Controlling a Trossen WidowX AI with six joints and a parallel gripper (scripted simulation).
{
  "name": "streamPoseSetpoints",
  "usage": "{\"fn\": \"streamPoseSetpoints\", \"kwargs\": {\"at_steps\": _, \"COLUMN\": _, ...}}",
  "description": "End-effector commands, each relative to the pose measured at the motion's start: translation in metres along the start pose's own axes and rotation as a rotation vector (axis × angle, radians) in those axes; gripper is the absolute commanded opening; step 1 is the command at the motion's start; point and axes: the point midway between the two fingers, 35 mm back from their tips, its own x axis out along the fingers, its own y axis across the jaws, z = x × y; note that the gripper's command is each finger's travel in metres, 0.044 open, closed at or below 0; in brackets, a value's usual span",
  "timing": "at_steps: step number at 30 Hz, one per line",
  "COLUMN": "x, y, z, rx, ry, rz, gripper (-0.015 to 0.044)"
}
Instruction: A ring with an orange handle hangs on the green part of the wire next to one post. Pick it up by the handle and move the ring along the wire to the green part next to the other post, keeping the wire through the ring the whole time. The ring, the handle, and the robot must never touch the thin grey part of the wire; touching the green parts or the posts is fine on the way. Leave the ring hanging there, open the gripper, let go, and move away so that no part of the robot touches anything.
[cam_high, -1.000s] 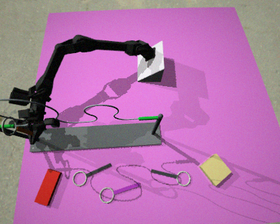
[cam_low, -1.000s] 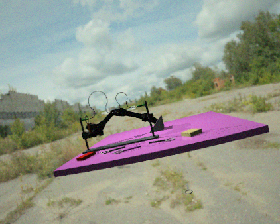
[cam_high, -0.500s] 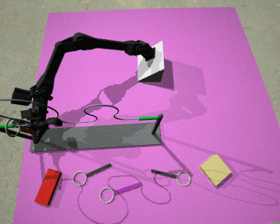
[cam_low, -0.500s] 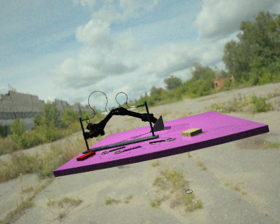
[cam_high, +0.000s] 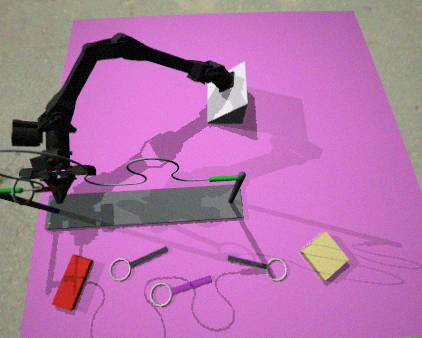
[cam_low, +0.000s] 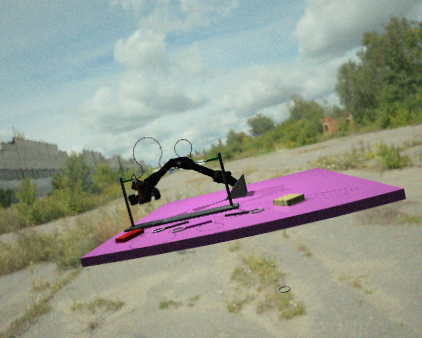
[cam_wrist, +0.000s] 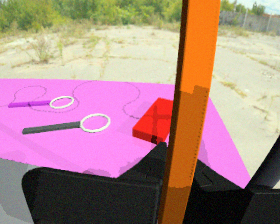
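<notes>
My gripper (cam_high: 59, 189) (cam_wrist: 166, 148) is shut on the orange handle (cam_high: 47, 189) (cam_wrist: 198, 65), at the left end of the wire in the top view. The pale ring (cam_high: 14, 184) is at the handle's far end, around the wire near the inner end of the left green part (cam_high: 6, 190) (cam_low: 128, 179). Whether the ring touches the wire cannot be told. The left post (cam_high: 31, 204) (cam_low: 128, 202) stands below. The other green part (cam_high: 223, 178) (cam_low: 213, 159) meets the right post (cam_high: 236, 189) (cam_low: 225, 177). The ring is out of the wrist view.
The curving grey wire (cam_high: 152, 159) (cam_low: 148, 137) passes close to my gripper above the dark base (cam_high: 172, 205). In front lie a red block (cam_high: 73, 282) (cam_wrist: 154, 120), a purple-handled ring (cam_high: 192, 285), two dark-handled rings and a yellow block (cam_high: 325, 256) (cam_low: 288, 200). A white wedge (cam_high: 237, 95) stands behind.
</notes>
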Motion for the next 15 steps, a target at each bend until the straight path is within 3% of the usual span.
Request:
{"fn": "streamPoseSetpoints", "kwargs": {"at_steps": 1, "x": -0.010, "y": 0.006, "z": 0.001, "rx": 0.000, "ry": 0.073, "rz": 0.003, "gripper": -0.0150}}
{"fn": "streamPoseSetpoints", "kwargs": {"at_steps": 15, "x": -0.030, "y": 0.030, "z": 0.003, "rx": 0.077, "ry": 0.230, "rz": 0.038, "gripper": -0.0150}}
